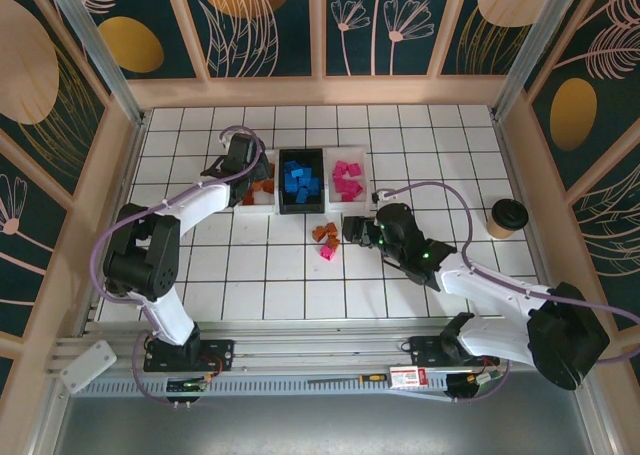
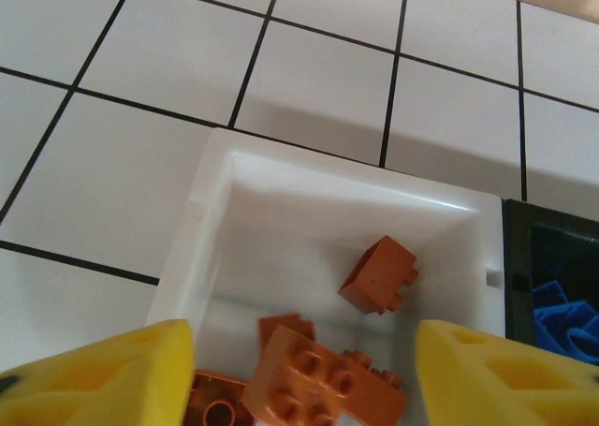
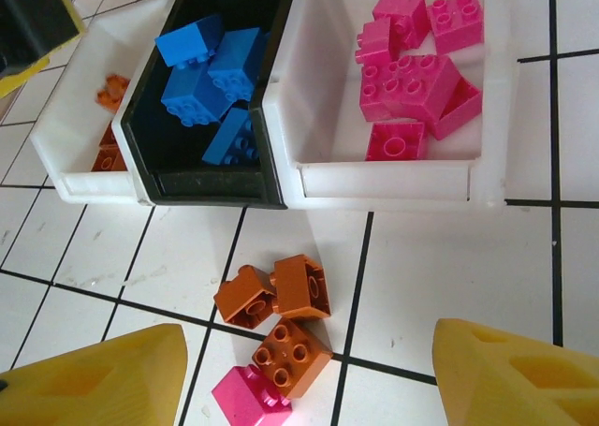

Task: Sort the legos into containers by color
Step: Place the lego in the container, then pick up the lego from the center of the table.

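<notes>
While my left gripper (image 1: 250, 175) hung above the left white tray (image 1: 243, 197), upper centre of the top view, its yellow fingers (image 2: 103, 379) stood wide apart with nothing between them. In its wrist view the tray held orange bricks (image 2: 379, 274): one tilted, apart from the others piled at the bottom edge.

Just right of that tray, touching it, sat the black tray (image 1: 281, 180) with the blue bricks (image 1: 300, 180). The right white tray (image 1: 372, 187) sat beside it with the pink bricks (image 1: 347, 178).

My right gripper (image 1: 350, 230) hung at mid-frame, jaws spread and empty, its fingers (image 3: 515, 379) in the bottom corners of its wrist view. Between them, on the tiled table (image 1: 270, 275), lay three loose orange bricks (image 3: 301, 286), clustered and touching. One loose pink brick (image 3: 248, 396) lay against the lowest of them. All four lay below the trays, outside any of them.

A paper cup (image 1: 507, 218) stood at the right, well apart.
</notes>
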You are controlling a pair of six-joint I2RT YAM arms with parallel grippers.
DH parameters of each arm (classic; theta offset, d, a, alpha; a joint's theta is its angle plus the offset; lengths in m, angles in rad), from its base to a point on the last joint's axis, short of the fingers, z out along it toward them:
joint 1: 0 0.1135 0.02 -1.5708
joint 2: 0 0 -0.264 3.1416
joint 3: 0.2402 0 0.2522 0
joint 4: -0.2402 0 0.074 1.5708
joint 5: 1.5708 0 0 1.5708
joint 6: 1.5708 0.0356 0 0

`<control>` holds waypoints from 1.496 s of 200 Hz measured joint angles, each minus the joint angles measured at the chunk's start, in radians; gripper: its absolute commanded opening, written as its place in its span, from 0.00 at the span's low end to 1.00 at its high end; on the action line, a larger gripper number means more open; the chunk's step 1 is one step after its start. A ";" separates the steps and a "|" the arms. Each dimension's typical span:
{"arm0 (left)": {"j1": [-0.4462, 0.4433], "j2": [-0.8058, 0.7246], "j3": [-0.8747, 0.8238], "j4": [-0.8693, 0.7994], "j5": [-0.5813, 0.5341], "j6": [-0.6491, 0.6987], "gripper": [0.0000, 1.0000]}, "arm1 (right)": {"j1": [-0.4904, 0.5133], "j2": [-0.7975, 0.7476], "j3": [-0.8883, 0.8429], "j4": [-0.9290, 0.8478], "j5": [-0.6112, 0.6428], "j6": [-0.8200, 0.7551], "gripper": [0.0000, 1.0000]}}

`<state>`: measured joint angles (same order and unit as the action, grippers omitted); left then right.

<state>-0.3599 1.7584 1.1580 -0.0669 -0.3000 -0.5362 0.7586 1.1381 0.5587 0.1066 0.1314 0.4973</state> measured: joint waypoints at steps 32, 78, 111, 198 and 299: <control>0.001 -0.040 -0.002 -0.013 0.045 -0.006 0.85 | 0.026 0.047 0.000 0.006 -0.009 0.008 0.71; -0.016 -0.338 -0.155 0.031 0.165 -0.045 0.98 | 0.065 0.189 0.047 0.030 -0.021 0.007 0.71; -0.101 -0.545 -0.345 0.072 0.211 -0.088 0.98 | 0.074 0.310 0.119 0.044 -0.018 0.007 0.70; -0.138 -0.820 -0.656 0.056 0.251 -0.189 0.98 | 0.029 0.499 0.213 0.103 -0.032 0.006 0.56; -0.138 -0.855 -0.704 0.036 0.251 -0.203 0.98 | 0.005 0.589 0.231 0.138 -0.062 0.015 0.35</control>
<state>-0.4976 0.9031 0.4541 -0.0307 -0.0486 -0.7391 0.7635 1.7267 0.7895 0.2443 0.0692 0.5125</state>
